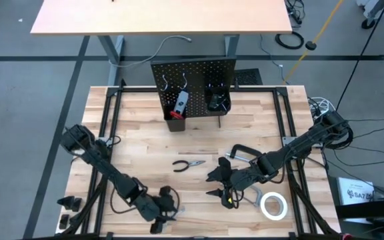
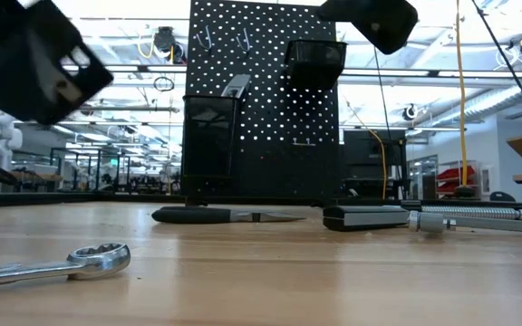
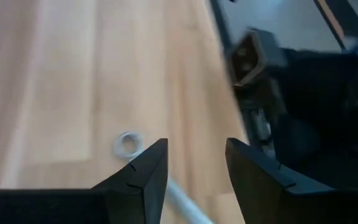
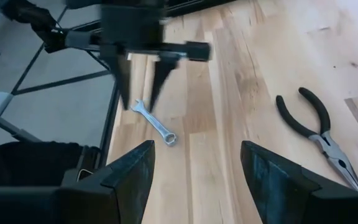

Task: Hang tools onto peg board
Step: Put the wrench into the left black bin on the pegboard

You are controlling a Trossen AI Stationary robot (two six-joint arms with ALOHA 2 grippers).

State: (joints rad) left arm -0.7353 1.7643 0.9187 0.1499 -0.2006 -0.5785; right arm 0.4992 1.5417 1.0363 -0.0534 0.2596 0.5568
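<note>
One partly legible "SA7…" label (image 1: 359, 195) on white box beside table (image 1: 145, 127).

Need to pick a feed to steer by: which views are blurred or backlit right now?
Left wrist view: smeared throughout, the wrench only a soft ring. Right wrist view: table and pliers crisp, the left end effector blurred. Low view: bright room behind, peg board in silhouette. High view: evenly lit.
</note>
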